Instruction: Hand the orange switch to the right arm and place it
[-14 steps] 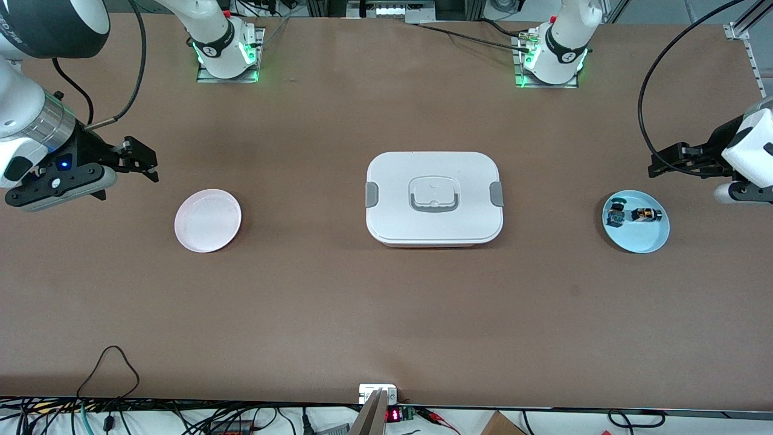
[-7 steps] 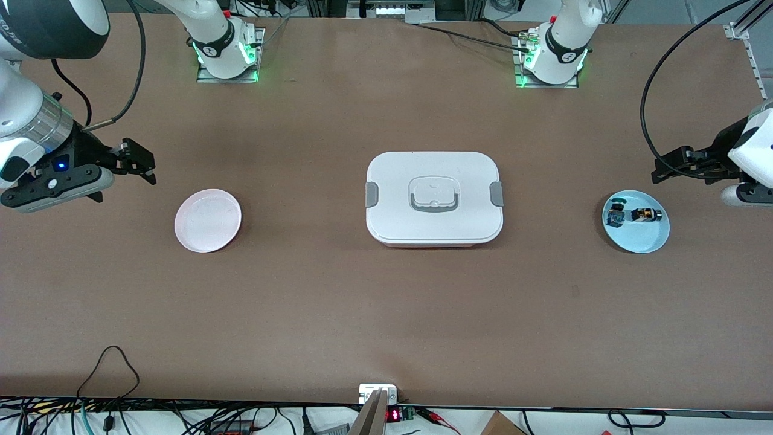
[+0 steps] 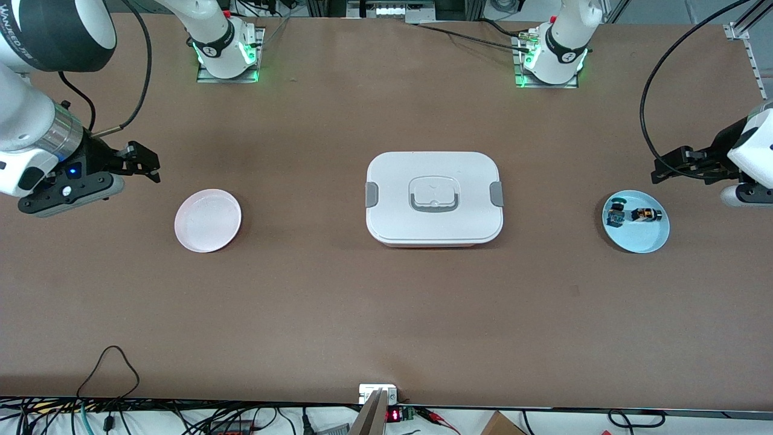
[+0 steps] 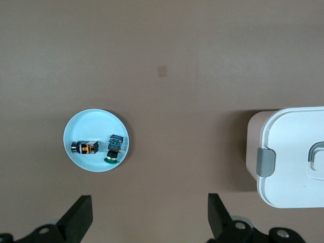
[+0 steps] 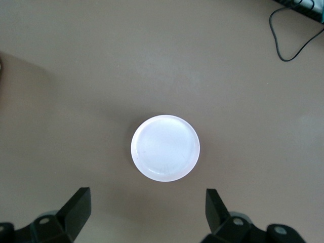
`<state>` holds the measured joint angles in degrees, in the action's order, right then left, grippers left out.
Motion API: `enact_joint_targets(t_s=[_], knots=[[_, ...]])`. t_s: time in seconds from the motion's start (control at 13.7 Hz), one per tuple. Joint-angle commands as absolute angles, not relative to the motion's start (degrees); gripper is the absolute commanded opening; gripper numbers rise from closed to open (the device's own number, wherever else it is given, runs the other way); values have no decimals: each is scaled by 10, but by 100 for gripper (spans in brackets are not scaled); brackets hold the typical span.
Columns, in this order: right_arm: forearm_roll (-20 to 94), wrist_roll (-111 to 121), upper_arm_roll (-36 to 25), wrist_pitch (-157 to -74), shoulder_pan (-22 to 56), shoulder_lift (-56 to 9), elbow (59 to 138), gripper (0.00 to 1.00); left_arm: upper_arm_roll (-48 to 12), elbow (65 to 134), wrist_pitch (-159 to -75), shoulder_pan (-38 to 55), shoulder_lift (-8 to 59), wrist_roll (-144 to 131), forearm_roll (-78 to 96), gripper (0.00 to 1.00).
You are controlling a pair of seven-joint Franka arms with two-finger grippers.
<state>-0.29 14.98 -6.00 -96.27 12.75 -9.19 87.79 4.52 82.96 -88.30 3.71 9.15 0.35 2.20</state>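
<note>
The orange switch [image 3: 645, 214] lies on a light blue plate [image 3: 640, 238] at the left arm's end of the table, beside a teal-topped switch [image 3: 616, 211]. In the left wrist view the orange switch [image 4: 84, 148] and the teal-topped switch [image 4: 114, 148] lie on the blue plate [image 4: 96, 121]. My left gripper [image 3: 658, 170] is open and empty over bare table beside that plate; it also shows in its wrist view [image 4: 149, 202]. My right gripper [image 3: 151, 168] is open and empty over bare table beside an empty pink plate [image 3: 208, 220], also seen from its wrist [image 5: 147, 197].
A white lidded box [image 3: 433, 197] with grey latches stands mid-table between the two plates; its edge shows in the left wrist view [image 4: 293, 157]. The pink plate [image 5: 165, 147] fills the middle of the right wrist view. Cables hang along the table's front edge.
The right arm has shifted a little, its gripper now slightly more toward the table's middle. The left gripper has barely moved. Both switches have stayed put.
</note>
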Motion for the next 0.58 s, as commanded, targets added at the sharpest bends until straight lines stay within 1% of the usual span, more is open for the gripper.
enact_joint_targets(t_s=[0.0, 0.29, 0.51], knots=[[-9, 149, -58, -950, 127, -85, 874, 100, 44, 809, -879, 33, 102, 3, 21, 100], [-9, 140, -56, -948, 132, -84, 875, 100, 45, 809, -877, 29, 99, -2, 20, 100], [-6, 139, -55, -948, 132, -84, 876, 100, 44, 819, -859, 32, 101, -2, 23, 100]])
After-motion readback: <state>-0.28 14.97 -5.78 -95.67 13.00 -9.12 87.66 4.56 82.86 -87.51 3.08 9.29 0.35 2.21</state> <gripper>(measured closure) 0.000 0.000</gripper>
